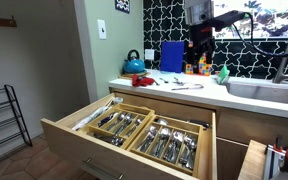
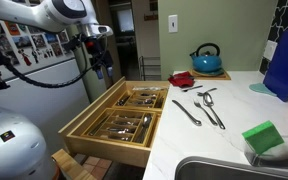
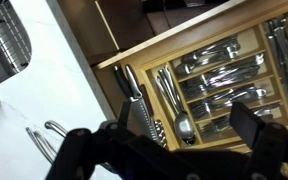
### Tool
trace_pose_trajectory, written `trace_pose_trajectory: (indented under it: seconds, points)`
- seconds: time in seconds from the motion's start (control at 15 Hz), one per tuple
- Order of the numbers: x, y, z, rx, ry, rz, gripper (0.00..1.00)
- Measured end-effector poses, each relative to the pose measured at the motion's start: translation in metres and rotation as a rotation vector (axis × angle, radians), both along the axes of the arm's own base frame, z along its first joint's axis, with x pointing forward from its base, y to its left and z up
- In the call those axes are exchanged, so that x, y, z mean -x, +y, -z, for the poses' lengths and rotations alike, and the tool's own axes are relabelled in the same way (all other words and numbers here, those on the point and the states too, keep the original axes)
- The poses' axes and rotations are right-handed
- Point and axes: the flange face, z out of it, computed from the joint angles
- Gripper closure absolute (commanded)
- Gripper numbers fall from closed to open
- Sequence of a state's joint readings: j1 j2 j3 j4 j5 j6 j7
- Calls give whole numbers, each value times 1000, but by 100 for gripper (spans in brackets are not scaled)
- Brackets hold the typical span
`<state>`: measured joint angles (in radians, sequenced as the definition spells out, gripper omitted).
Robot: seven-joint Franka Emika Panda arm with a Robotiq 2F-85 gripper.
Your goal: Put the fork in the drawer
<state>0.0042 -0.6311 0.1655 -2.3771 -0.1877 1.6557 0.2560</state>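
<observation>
Wrist view: the tool (image 3: 167,138) is spread wide, its dark fingers (image 3: 76,150) well apart with nothing between them. Below it lies the open drawer (image 3: 184,38), a wide, shallow box of light wood. It holds pale wooden divider trays (image 2: 134,109) with straight slots packed with shiny silver cutlery (image 3: 224,70). In an exterior view the tool (image 2: 102,66) hangs above the drawer's far left side. To the right, on the smooth white surface (image 2: 184,135), a few loose utensils (image 2: 202,106) of thin bright metal lie outside the drawer. I cannot tell which of them is the fork. A rounded blue kettle (image 2: 206,58) stands at the far end.
</observation>
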Motion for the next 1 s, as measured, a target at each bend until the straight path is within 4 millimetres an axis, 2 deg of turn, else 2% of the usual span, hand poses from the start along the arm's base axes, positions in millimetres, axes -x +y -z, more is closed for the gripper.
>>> trace_pose_trajectory:
  seconds: [0.47, 0.73, 1.0]
  points:
    - [-7, -135, 2, 99, -61, -347, 0]
    - [-3, -205, 9, 53, -180, -522, 0]
    - [12, -273, 23, -43, -278, -628, 0]
